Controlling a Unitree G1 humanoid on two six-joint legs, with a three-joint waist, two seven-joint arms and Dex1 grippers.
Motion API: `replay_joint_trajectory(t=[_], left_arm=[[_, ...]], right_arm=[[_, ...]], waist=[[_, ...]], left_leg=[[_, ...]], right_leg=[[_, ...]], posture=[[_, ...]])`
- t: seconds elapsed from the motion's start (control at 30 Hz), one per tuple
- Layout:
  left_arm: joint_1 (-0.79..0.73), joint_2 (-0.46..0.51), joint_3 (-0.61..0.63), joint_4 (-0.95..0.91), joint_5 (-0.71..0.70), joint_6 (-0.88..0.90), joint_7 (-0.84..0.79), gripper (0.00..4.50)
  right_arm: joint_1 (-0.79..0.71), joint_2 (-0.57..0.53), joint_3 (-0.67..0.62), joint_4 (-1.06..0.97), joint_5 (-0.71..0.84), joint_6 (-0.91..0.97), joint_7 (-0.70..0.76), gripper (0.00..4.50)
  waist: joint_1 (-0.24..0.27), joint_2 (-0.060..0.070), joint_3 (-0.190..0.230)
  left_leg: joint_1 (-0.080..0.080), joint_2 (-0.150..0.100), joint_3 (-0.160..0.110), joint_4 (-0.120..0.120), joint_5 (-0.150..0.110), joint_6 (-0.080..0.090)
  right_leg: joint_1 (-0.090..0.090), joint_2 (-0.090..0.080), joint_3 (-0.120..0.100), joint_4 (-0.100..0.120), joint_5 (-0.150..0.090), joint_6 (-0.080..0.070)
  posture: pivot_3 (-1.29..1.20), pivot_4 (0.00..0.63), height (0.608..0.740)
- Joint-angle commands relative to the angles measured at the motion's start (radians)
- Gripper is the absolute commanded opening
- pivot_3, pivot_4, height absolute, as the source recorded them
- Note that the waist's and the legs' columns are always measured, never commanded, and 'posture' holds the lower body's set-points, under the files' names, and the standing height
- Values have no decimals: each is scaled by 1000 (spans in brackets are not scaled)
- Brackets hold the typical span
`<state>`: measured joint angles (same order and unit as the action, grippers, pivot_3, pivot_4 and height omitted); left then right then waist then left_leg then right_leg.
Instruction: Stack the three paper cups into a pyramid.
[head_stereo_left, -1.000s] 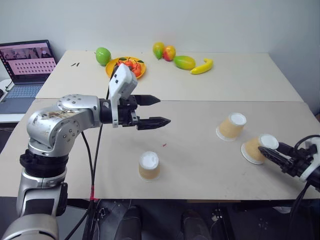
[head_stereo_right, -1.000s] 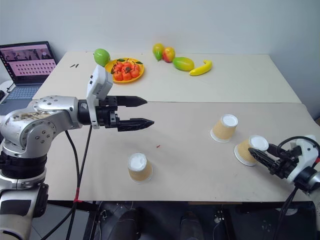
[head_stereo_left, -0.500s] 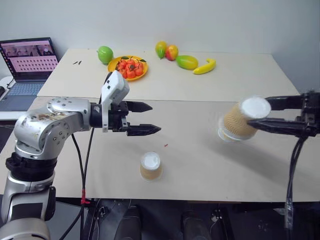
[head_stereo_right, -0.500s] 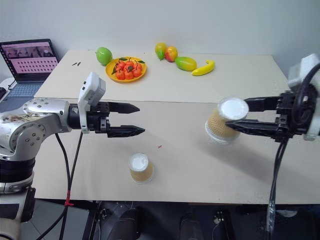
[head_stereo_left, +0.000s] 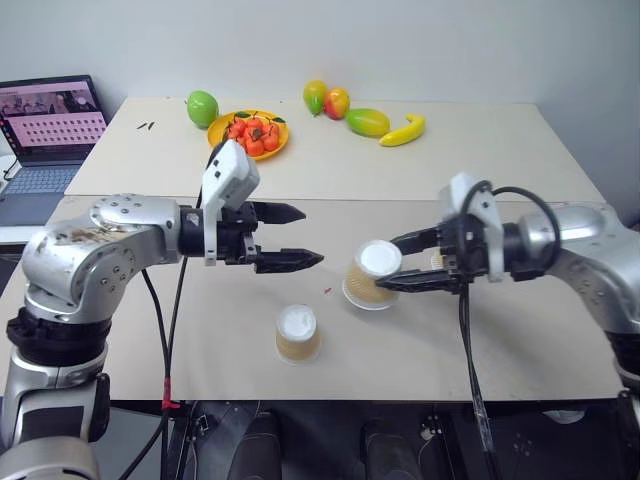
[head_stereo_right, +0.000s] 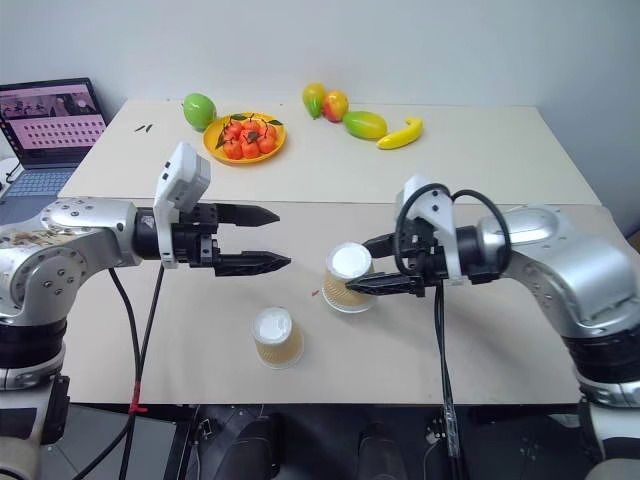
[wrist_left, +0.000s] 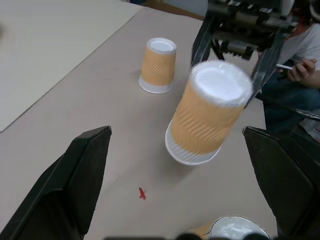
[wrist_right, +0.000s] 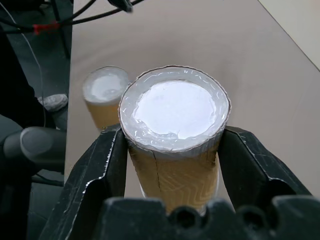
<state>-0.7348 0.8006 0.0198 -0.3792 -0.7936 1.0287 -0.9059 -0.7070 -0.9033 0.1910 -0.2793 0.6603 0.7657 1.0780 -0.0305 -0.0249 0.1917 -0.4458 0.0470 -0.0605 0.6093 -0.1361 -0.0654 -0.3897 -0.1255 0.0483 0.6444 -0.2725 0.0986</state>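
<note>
Since a second ago the right gripper (head_stereo_left: 392, 265) has swung from the table's right edge toward the middle, carrying one paper cup (head_stereo_left: 372, 274) with it. Its two black fingers (wrist_right: 102, 165) are pinched on the cup's ribbed sides just under the white base, which faces up and toward the camera; the cup is inverted and tilted, and whether its rim touches the table (head_stereo_left: 500, 330) cannot be told. Left gripper (head_stereo_left: 302, 236) has kept its place above the table's left half, fingers spread wide and empty, pointing toward the held cup with a clear gap between them. A second cup (head_stereo_left: 297, 333) stands upside down near the front edge, below and between the two grippers. A third cup (wrist_left: 157, 65) stands upside down farther right, behind the right gripper in the left wrist view. A small red speck (head_stereo_left: 328, 291) lies on the table near the held cup. On the far table: a yellow plate (head_stereo_left: 252, 136) of red fruit, a green apple (head_stereo_left: 202, 107), mangoes (head_stereo_left: 367, 122), and a banana (head_stereo_left: 403, 131). An open laptop (head_stereo_left: 50, 120) sits far left.
</note>
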Motion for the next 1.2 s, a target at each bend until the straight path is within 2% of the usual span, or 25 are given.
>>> replay_joint_trajectory(t=[0.03,0.2,0.47,0.87,1.13,1.17,1.2], left_arm=[[10,31,57,-52,-33,23,22,4500],[61,66,98,-111,-65,52,56,4500],[149,136,167,-223,-132,66,84,4500],[165,148,183,-246,-205,78,148,4500],[161,152,173,-238,-206,67,157,4500],[159,150,171,-238,-206,66,157,4500],[158,148,169,-236,-206,65,156,4500]], right_arm=[[-47,48,36,65,-83,-77,40,2561],[-85,119,86,175,-177,-150,91,2561],[-141,207,97,336,-264,-233,158,2561],[-186,331,80,682,-402,-460,198,2561],[-182,369,57,753,-430,-520,197,2561],[-181,371,55,752,-428,-517,203,3229],[-180,374,53,748,-428,-514,205,3419]], waist=[[0,0,0],[-7,0,0],[-9,0,0],[-11,0,0],[-13,0,0],[-13,0,0],[-12,0,0]], left_leg=[[0,0,0,0,0,0],[1,0,0,0,0,0],[1,0,0,0,0,0],[2,0,0,-1,0,-1],[4,0,0,-1,1,-1],[4,0,0,-1,1,-1],[4,0,0,-1,1,-1]], right_leg=[[0,0,0,0,0,0],[0,0,0,1,0,0],[0,0,0,2,0,0],[1,0,0,2,0,0],[1,1,0,3,0,-1],[2,1,0,3,0,-1],[2,1,0,3,0,-1]], posture=[[0,150,732],[0,150,732],[0,150,732],[0,150,732],[0,150,732],[0,150,732],[0,150,732]])
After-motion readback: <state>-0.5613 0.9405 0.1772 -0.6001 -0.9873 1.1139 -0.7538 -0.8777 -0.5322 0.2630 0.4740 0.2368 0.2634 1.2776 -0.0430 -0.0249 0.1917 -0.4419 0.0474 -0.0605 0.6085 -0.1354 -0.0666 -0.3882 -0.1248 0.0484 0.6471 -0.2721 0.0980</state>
